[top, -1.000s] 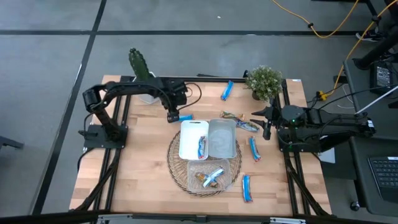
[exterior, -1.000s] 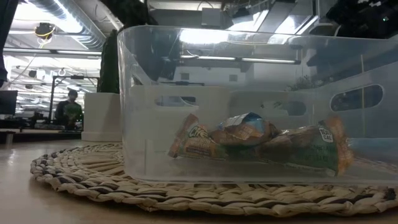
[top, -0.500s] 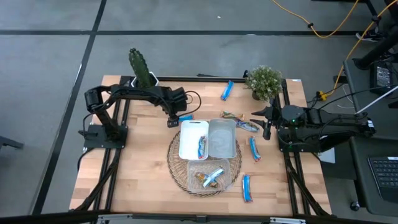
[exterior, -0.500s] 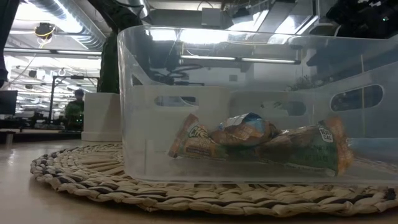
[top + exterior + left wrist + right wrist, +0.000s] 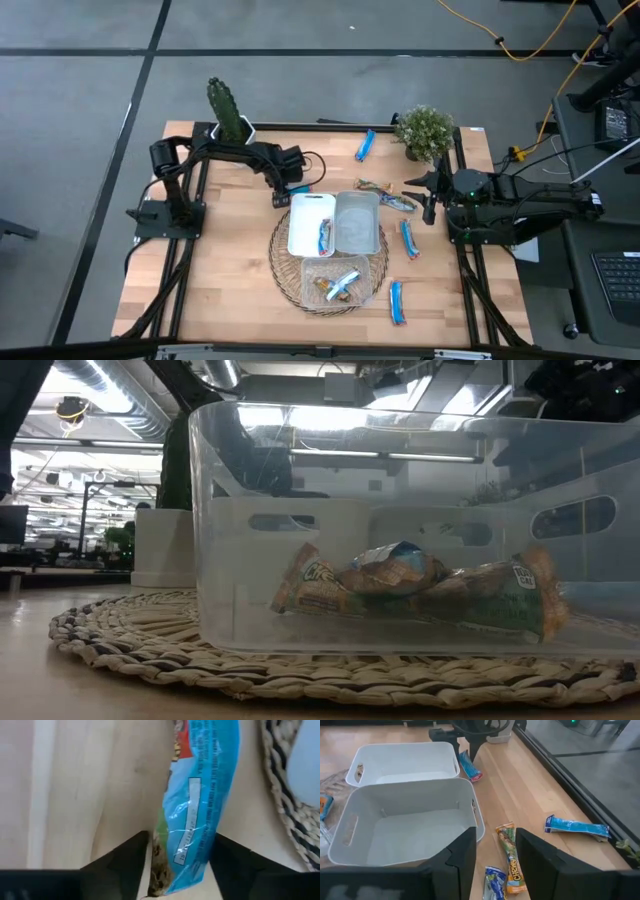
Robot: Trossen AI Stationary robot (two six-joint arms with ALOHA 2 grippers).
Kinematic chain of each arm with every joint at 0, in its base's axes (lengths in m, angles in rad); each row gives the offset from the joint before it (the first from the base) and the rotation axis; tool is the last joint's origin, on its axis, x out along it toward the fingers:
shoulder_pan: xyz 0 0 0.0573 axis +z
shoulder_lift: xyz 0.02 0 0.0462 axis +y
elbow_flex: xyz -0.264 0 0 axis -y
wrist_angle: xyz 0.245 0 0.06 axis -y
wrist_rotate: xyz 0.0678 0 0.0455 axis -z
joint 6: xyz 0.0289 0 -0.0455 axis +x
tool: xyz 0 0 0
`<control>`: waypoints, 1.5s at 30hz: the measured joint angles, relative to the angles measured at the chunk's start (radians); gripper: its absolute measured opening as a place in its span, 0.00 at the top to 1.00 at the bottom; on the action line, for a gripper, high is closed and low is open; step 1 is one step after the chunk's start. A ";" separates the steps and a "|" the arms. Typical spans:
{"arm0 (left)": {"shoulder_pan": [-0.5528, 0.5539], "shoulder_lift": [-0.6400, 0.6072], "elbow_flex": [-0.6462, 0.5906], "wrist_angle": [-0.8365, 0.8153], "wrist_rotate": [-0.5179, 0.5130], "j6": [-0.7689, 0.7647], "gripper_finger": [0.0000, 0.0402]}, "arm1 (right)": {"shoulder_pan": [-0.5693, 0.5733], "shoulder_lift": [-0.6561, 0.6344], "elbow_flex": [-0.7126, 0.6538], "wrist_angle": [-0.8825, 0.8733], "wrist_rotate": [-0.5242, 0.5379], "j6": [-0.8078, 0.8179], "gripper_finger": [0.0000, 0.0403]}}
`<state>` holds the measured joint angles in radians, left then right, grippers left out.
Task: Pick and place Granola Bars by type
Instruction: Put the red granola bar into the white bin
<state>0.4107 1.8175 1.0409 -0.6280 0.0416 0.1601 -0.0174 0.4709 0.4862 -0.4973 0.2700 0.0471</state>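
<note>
the left claw (image 5: 283,197) is low over the table (image 5: 225,270) just beside the white tray (image 5: 311,223), its fingers (image 5: 125,857) spread on either side of a blue granola bar (image 5: 197,815) lying on the wood, not clenched on it. the right claw (image 5: 430,203) waits near the grey tray (image 5: 357,222), fingers apart and empty. other bars (image 5: 405,240) are scattered on the table, and some lie in the clear bin (image 5: 333,283).
</note>
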 joint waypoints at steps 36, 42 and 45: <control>-0.301 -0.838 0.396 0.057 -0.291 -0.245 0.94 | 0.000 0.000 0.000 -0.001 0.000 -0.003 0.65; -0.384 -0.821 0.396 0.101 -0.294 -0.292 0.93 | 0.000 0.000 0.000 -0.001 0.000 -0.003 0.65; -0.407 -0.759 0.396 0.152 -0.222 -0.310 0.93 | 0.000 0.000 0.000 -0.001 0.000 -0.001 0.65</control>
<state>0.0036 1.0588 1.4364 -0.4765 -0.1805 -0.1500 -0.0174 0.4713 0.4862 -0.4984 0.2703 0.0465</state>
